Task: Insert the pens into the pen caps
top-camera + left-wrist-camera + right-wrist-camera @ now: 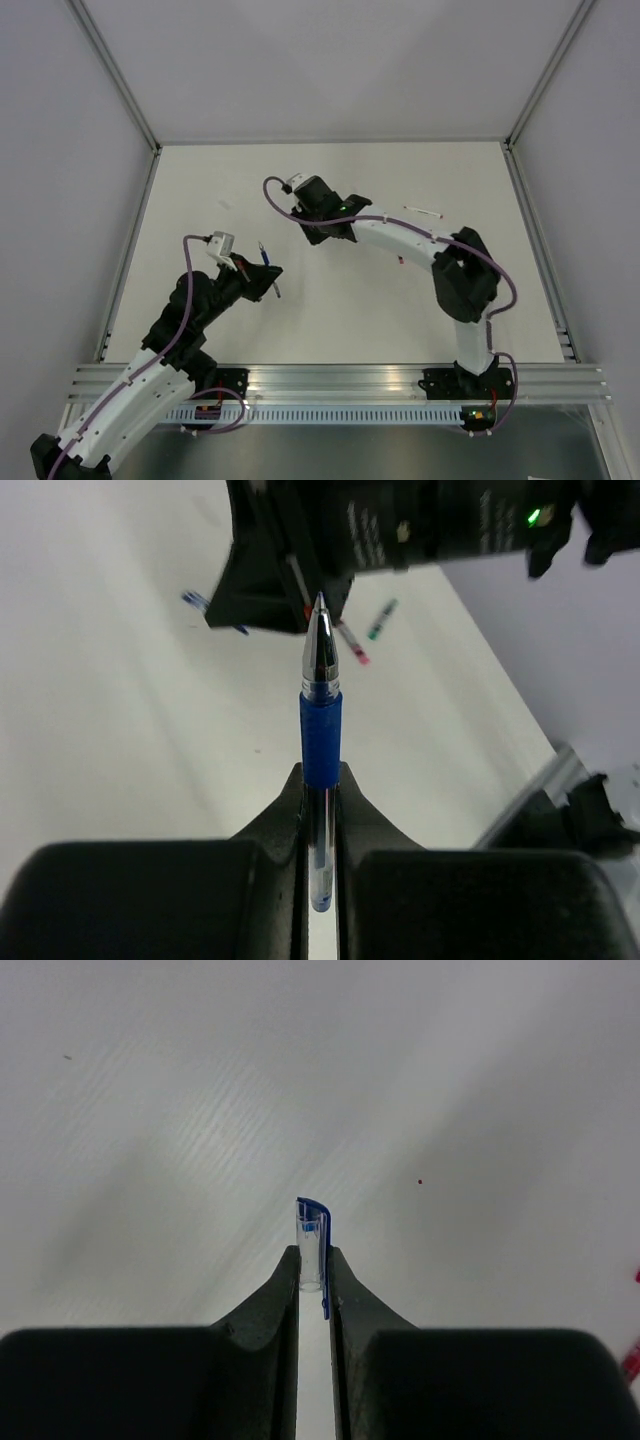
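Observation:
My left gripper (320, 776) is shut on the blue pen (321, 725), which sits crosswise in the jaws with its silver tip toward the back of the table. In the left wrist view the tip shows against the black body of my right gripper (316, 232), close in front of it. My right gripper (313, 1256) is shut on a clear pen cap with a blue clip (311, 1232), held above the white table. In the top view my left gripper (266, 272) sits left of and below the right one. A white pen with red ends (425, 211) lies behind the right forearm.
Beyond the right gripper, the left wrist view shows a red pen (352, 645), a green one (380, 619) and a short blue piece (192, 600) on the table. A small red piece (400, 260) lies under the right forearm. Grey walls stand on three sides.

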Controlling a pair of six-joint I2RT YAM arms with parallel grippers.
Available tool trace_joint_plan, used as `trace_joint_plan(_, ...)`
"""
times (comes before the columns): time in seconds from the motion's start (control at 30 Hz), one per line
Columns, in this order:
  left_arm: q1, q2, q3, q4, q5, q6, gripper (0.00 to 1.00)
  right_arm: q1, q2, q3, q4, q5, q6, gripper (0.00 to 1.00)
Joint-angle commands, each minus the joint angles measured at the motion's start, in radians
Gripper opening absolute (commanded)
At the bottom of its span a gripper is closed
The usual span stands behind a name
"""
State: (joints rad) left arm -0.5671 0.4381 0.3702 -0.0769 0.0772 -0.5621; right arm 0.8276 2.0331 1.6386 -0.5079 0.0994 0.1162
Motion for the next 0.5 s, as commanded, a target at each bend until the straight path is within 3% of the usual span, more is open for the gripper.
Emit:
trace_joint_plan(0.0,0.001,0.053,-0.017,0.265,0.372,0.033,0.02,-0.002,-0.256,-0.078,0.116,0.017,0.094,0.00)
trace_joint_plan(0.07,0.000,0.083,-0.045,0.395,0.509,-0.007,0.02,-0.002,-0.405,-0.210,0.202,-0.003,0.178,0.00)
trace_joint_plan(0.2,-0.001,0.087,-0.079,0.509,0.595,-0.074,0.02,0.016,-0.695,-0.507,0.568,-0.059,0.325,0.00)
trace_joint_plan(0.3,0.001,0.080,-0.100,0.592,0.656,-0.117,0.02,0.054,-0.805,-0.612,0.789,-0.130,0.390,0.00)
trace_joint_plan(0.47,-0.001,0.079,-0.114,0.667,0.730,-0.168,0.02,0.166,-0.843,-0.689,0.951,-0.132,0.392,0.00)
